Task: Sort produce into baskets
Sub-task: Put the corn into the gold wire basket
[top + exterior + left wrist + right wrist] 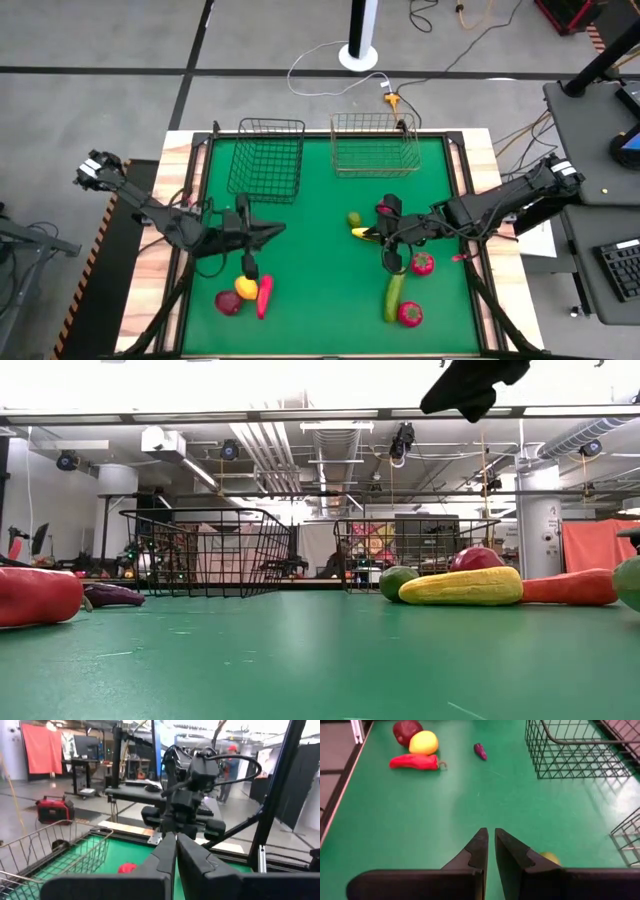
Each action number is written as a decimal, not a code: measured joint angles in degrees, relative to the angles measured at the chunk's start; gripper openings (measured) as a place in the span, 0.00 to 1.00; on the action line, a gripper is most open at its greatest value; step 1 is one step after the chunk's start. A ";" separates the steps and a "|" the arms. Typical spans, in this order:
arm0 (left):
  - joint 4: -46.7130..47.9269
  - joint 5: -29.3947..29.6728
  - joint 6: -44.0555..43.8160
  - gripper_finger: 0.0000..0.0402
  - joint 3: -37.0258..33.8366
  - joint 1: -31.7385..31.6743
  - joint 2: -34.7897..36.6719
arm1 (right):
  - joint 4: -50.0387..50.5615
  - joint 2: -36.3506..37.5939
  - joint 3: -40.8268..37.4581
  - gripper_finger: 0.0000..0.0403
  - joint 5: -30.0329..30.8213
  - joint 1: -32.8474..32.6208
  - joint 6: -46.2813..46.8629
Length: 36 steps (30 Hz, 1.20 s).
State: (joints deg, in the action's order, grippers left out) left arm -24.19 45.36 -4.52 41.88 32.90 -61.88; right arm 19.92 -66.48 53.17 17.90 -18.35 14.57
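Observation:
My left gripper (277, 230) is shut and empty, held level above the table's left half; its fingers (172, 865) point toward the right arm. My right gripper (386, 243) is shut and empty, raised above a yellow corn cob (364, 233), whose tip shows beside its fingers (550, 857). A lime (354, 218) lies by the corn. A red tomato (422, 263), a cucumber (394, 295) and another red fruit (410, 313) lie near the right. A dark red fruit (407, 730), a yellow fruit (423, 742), a red pepper (415, 762) and a small purple piece (480, 751) lie near the left.
The black wire basket (268, 158) and the silvery wire basket (375, 143) stand side by side at the table's far edge. Bare green mat (320, 270) lies between the two groups of produce. An orange-red long piece (570, 587) lies right of the corn in the low view.

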 joint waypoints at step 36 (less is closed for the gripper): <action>-16.28 2.91 17.52 0.00 -3.67 -0.33 8.17 | 14.59 -15.85 1.85 0.31 2.39 1.39 2.63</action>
State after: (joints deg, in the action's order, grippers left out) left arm -40.46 48.27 13.01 38.22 32.58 -53.71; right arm 34.50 -82.33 55.02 20.28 -16.96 17.20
